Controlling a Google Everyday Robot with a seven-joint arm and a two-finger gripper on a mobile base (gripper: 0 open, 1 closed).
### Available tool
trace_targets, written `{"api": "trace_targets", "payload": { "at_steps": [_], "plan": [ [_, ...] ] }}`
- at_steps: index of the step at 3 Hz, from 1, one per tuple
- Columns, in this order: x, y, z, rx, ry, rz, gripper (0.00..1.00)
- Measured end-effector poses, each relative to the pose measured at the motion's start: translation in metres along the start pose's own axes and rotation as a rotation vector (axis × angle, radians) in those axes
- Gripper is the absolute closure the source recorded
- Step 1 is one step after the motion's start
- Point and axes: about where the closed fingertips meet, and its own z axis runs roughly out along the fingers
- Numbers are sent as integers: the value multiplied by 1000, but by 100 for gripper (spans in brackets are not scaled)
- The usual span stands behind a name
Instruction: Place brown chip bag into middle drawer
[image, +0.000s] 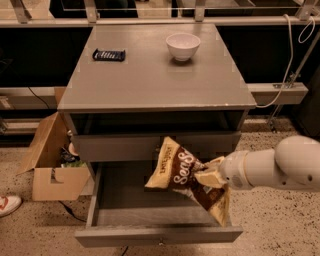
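The brown chip bag (182, 172), dark brown with tan-yellow ends and white script, hangs tilted over the right half of the open middle drawer (125, 207). My gripper (210, 176) comes in from the right on a white arm and is shut on the bag's right side. The bag's lower end reaches down toward the drawer's right wall. The drawer is pulled out, its grey floor bare on the left.
A white bowl (183, 46) and a small dark flat packet (108, 54) sit on the cabinet top (150, 80). An open cardboard box (52, 165) stands on the floor at the left. A shoe (7, 204) shows at the far left edge.
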Motion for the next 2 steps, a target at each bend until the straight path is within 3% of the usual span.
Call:
{"api": "trace_targets", "payload": {
  "at_steps": [1, 2],
  "plan": [
    [61, -14, 52, -30, 29, 75, 100],
    [61, -15, 52, -30, 29, 75, 100]
  ]
}}
